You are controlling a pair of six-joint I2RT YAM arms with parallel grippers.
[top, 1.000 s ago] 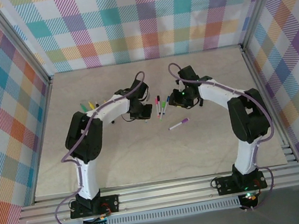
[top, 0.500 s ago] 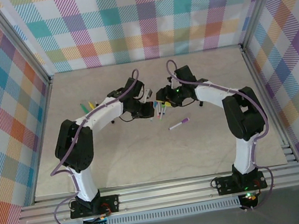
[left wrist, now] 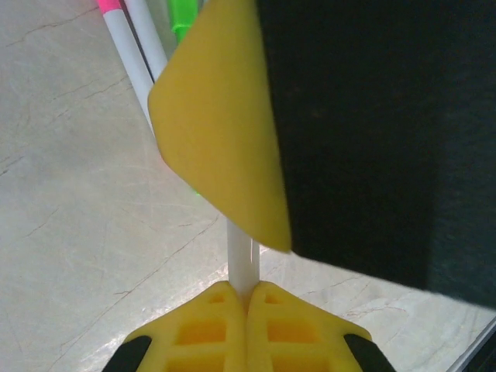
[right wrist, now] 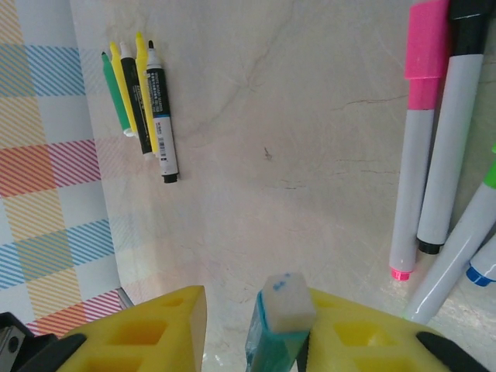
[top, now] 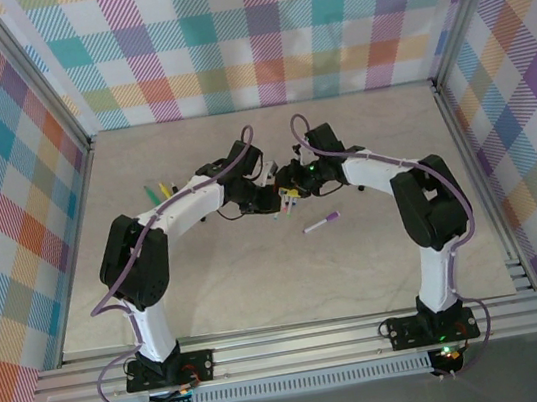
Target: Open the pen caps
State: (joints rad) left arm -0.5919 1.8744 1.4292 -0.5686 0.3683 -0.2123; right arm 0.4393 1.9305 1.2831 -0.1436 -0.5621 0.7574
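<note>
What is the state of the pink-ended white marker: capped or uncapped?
Capped: the pink plastic cap sits on its white barrel, no tip showing.

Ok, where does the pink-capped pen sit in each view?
Top external: in the pen cluster at table centre, too small to single out.
Left wrist: the pink-capped pen is at top left, its barrel running down-right.
Right wrist: it lies on the right side, cap toward the top.
Shared landmark: the green-ended pen lies close by in both wrist views.
</note>
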